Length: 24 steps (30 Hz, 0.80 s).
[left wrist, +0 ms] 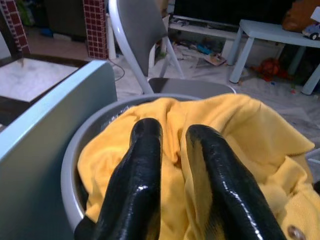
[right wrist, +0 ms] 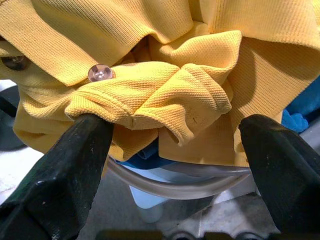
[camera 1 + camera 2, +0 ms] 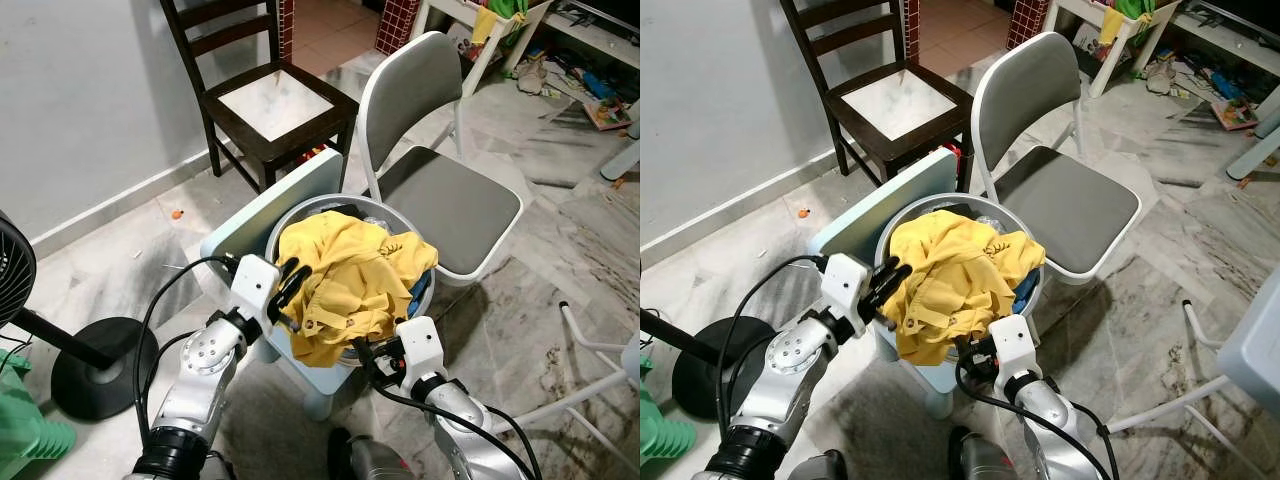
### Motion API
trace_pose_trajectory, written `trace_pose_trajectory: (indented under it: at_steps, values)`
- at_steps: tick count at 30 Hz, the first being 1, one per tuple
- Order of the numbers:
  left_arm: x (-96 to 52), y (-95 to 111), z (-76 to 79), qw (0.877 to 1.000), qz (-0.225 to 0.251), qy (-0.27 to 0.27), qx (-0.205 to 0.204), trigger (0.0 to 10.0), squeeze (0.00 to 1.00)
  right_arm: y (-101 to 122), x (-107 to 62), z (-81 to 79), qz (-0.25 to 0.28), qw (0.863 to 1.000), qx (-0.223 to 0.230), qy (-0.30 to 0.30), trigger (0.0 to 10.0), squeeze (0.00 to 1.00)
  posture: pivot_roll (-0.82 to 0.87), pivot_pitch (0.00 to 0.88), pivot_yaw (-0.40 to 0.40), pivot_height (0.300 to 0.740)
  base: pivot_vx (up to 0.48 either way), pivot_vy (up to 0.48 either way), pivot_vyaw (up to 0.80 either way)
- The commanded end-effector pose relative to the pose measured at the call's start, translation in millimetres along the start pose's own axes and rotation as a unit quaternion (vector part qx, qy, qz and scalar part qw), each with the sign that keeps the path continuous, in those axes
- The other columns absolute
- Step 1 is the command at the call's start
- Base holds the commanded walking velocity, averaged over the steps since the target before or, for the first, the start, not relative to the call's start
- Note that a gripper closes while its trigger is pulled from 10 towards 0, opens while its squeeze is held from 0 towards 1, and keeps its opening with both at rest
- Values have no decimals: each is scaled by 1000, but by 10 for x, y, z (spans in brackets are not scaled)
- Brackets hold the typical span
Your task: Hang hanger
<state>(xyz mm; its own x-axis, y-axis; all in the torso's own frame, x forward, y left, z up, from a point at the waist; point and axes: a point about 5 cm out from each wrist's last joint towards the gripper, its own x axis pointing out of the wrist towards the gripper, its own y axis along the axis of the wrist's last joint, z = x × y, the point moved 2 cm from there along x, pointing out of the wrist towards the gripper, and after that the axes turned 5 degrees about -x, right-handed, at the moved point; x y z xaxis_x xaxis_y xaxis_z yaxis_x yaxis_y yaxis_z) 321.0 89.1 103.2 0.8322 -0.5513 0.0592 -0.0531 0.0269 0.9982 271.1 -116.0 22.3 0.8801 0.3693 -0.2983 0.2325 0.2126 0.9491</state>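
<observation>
The left gripper (image 3: 291, 296) is partly open over the yellow shirt (image 3: 350, 280) at the near left rim of the grey basket (image 3: 902, 214). The right gripper (image 2: 175, 150) waits spread wide by the near rim. I see no hanger, so hanging has hardly begun.

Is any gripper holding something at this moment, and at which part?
The left gripper holds nothing; it is partly open over the yellow shirt at its left edge, over the basket rim. The right gripper is open under the shirt's collar and holds nothing.
</observation>
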Motion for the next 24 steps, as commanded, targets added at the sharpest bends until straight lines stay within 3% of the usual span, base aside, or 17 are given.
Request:
trace_pose_trajectory:
  at_steps: [1,10,19,20,21,22,23,24]
  values:
    - [32,-15,48,1000,-2,-4,2,10000,1000,-79,-36,19,-12,1000,2,-2,10000,141,-106,214,-70,740,0,0,0]
    - [227,-119,201,999,-31,-34,-17,10000,1000,-72,-52,20,-11,1000,1,-5,10000,137,-132,214,-68,740,0,0,0]
    - [221,-383,76,995,-100,-17,-12,10000,1000,-90,-86,28,-13,1000,1,-8,10000,145,-145,220,-68,740,0,0,0]
    - [185,-455,52,993,-114,-21,-21,4941,1000,-89,-86,24,-13,1000,1,-8,10000,141,-146,220,-69,740,0,0,0]
    - [154,-518,20,991,-126,-16,-32,0,565,-89,-87,20,-13,1000,1,-8,10000,141,-147,220,-70,740,0,0,0]
    - [154,-518,20,991,-126,-16,-32,0,565,-89,-87,20,-13,1000,1,-8,10000,141,-147,220,-70,740,0,0,0]
    - [132,-563,10,990,-137,-17,-35,0,0,-87,-88,19,-13,1000,0,-7,10000,141,-148,219,-70,740,0,0,0]
    - [126,-576,8,989,-140,-18,-37,0,0,-86,-87,21,-12,1000,0,-8,10000,141,-149,221,-69,740,0,0,0]
